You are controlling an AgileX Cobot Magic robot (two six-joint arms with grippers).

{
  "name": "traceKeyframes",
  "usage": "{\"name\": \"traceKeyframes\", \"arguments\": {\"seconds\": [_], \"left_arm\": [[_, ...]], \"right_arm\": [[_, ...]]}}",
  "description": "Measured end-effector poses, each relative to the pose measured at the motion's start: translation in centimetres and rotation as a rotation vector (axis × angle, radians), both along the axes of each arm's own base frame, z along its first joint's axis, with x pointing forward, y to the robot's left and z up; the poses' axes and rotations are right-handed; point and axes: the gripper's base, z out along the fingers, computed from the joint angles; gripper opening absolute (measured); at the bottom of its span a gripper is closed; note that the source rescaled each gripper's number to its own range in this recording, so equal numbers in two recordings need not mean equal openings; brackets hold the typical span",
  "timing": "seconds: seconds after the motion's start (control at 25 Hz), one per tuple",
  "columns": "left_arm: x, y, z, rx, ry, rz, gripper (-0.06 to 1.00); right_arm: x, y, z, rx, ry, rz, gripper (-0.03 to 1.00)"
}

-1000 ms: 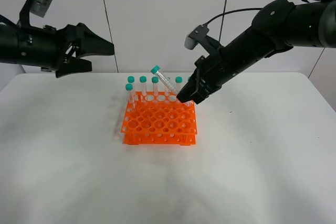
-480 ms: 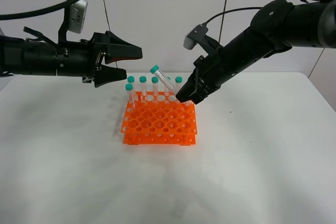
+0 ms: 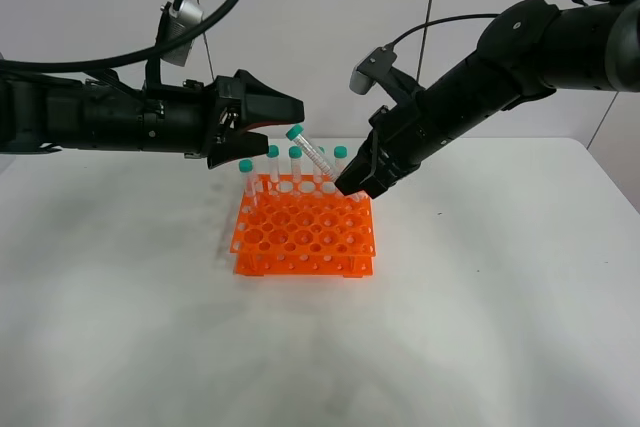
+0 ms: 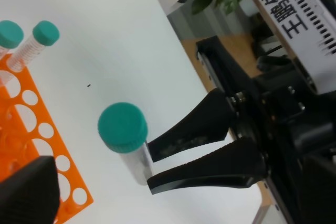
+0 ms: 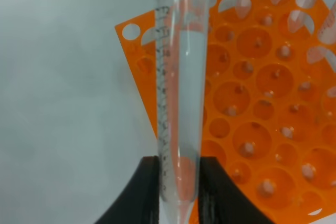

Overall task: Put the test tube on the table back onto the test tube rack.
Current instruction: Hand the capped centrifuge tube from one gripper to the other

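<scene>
Right gripper (image 3: 352, 188) tight around graduated test tube (image 3: 315, 155), Chinese-lettered label (image 4: 294, 11) on its arm; left gripper (image 3: 281, 129) wide

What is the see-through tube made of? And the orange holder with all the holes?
The tube looks like clear, smooth plastic, maybe glass: the orange shows through it, and printed marks run along it. Its green cap looks like dull plastic. The holder looks like slightly shiny moulded plastic, one even orange all over.

Test tube (image 5: 181, 103) in pincer's (image 5: 179, 182) grip, over orange rack's (image 5: 218, 111) edge.
</scene>
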Motion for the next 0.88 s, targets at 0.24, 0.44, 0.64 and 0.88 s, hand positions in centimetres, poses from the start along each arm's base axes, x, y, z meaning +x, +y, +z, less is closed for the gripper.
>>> {"name": "traceKeyframes", "arguments": {"seconds": [0.24,0.44,0.64,0.88], "left_arm": [[0.5,-0.3,0.3,0.039,-0.025,0.037,1.00],[1.8,-0.7,0.5,0.024,-0.039,0.030,1.00],[2.5,-1.3,-1.5,0.015,0.017,-0.001,1.00],[2.7,-1.4,-2.1,0.015,0.031,-0.007,1.00]], "right_arm": [[0.0,0.0,0.0,0.000,0.003,0.002,0.00],[0.0,0.0,0.0,0.000,0.003,0.002,0.00],[0.0,0.0,0.0,-0.002,0.002,0.003,0.00],[0.0,0.0,0.0,-0.002,0.002,0.003,0.00]]}}
